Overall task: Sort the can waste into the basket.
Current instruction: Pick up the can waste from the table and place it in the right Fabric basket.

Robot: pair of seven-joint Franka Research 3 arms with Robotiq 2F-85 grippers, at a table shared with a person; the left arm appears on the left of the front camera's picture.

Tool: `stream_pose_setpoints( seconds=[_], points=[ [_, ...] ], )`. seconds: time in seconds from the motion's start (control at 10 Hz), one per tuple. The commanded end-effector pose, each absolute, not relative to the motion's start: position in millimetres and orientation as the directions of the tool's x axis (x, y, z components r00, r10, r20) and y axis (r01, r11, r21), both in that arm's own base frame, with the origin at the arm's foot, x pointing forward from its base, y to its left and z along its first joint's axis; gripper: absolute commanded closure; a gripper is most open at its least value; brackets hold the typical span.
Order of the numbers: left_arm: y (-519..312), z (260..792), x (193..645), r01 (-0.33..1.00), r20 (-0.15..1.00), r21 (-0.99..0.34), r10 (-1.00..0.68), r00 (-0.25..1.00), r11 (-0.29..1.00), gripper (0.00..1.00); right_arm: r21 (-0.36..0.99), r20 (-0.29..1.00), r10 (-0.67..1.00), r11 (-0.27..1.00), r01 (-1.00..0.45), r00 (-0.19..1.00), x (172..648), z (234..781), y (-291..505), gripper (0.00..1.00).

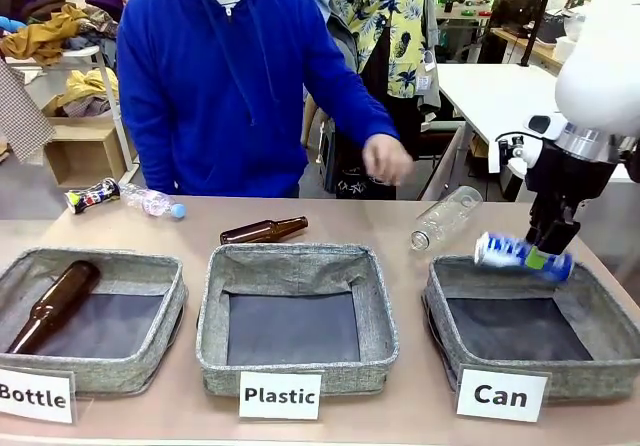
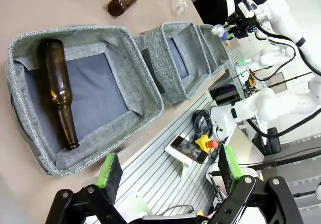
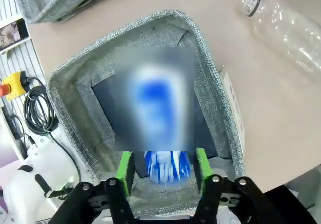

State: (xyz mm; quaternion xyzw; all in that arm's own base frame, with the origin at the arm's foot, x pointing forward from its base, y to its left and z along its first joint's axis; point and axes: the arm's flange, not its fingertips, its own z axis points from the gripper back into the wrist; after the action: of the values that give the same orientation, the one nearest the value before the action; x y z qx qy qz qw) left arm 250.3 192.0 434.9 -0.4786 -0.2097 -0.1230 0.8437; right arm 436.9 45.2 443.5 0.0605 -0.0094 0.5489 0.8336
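Drop-off — the right pincer point(image 1: 545, 249), pads parted round the blue can point(image 1: 522, 256), is hovering over the 4 o'clock basket point(image 1: 437, 306) (likely next: black can point(image 1: 92, 196), 10 o'clock).

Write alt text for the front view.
The right arm's jaws straddle a blue-and-white can over the far rim of the Can basket. The Plastic basket and Bottle basket sit beside it, the latter holding a brown bottle; a person stands across the table.
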Motion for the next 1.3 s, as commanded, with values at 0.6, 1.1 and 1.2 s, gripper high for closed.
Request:
stream_pose_setpoints(
  seconds=[0.6,1.1,1.2],
  points=[
    [191.8,436.9,251.0,0.398,0.464,-0.768,0.006,0.886,0.501,0.0,0.466,0.442,0.679,0.384,-0.797,0.586,435.9,464.1,31.8,0.0],
    [191.8,436.9,251.0,0.398,0.464,-0.768,0.006,0.886,0.501,0.0,0.907,0.276,-0.309,-0.23,-0.353,0.91,422.7,474.0,-42.5,0.0],
    [191.8,436.9,251.0,0.398,0.464,-0.768,0.006,0.886,0.501,0.0,0.882,0.283,-0.366,-0.263,-0.39,0.886,415.7,460.1,-55.7,0.0]
  ],
)
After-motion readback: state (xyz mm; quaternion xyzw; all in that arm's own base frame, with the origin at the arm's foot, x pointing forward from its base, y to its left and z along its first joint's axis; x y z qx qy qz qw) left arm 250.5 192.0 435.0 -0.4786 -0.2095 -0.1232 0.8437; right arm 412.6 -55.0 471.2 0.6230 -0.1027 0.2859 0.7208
